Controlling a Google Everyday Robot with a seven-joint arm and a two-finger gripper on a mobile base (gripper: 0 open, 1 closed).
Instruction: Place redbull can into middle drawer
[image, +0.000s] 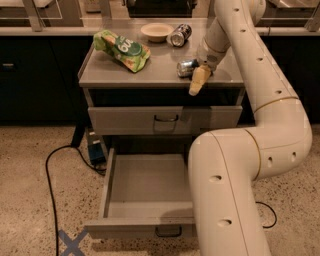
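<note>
The redbull can lies on its side on the grey cabinet top, right of the middle. My gripper hangs at the top's front edge, over the can, with its fingers astride it. The arm reaches up from the lower right and bends over the cabinet. The middle drawer is pulled far out and is empty, with its dark loop handle at the front. The like grey drawer front above it is closed.
A green snack bag, a white bowl and a darker can sit on the cabinet top. A black cable runs over the floor on the left. A blue tape cross marks the floor.
</note>
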